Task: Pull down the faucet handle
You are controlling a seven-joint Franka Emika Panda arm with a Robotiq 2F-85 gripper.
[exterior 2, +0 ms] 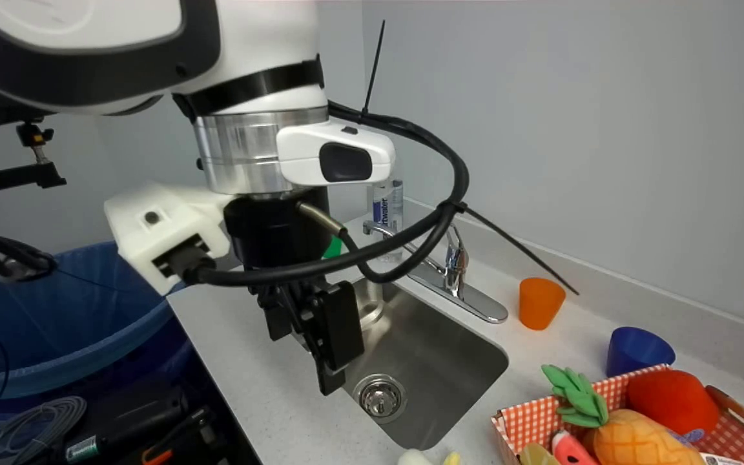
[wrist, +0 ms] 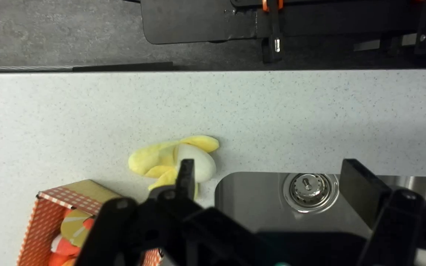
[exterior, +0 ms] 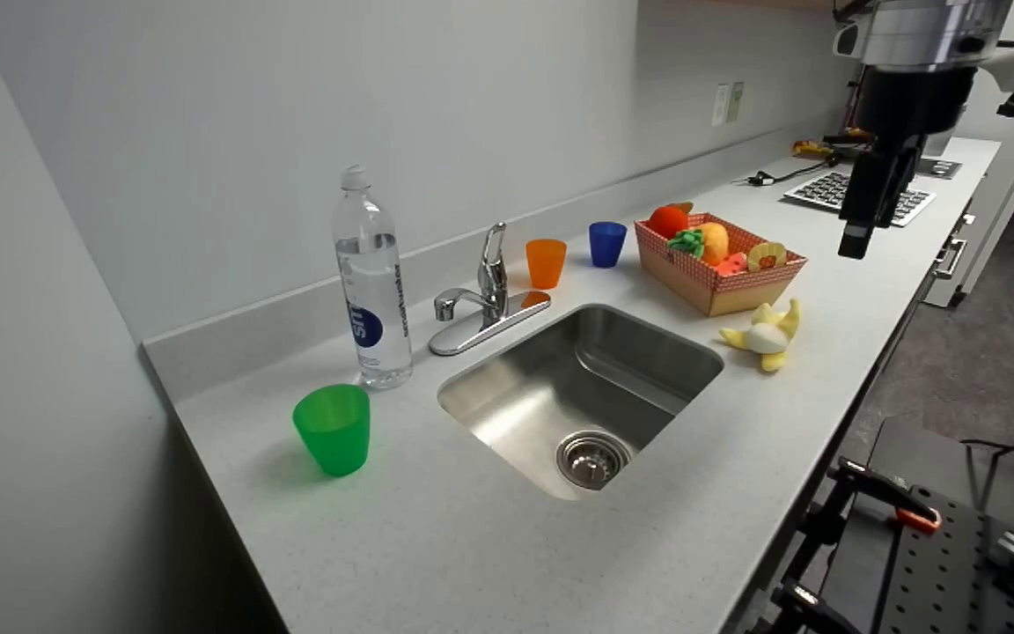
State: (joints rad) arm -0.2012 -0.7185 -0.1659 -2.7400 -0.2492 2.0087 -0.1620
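The end effector, jaws parted wide and holding nothing, hangs above the tabletop. The faucet handle, its long axis nearly upright, rises from the faucet body at the back edge of the sink. It lies toward the wall, well apart from the end effector, which would probably need to cross the sink wallward to reach the handle's upper end.

Green cup, in an exterior view: mostly hidden from me. Gripper and gingham basket, wrist view: both cut by lower edge.
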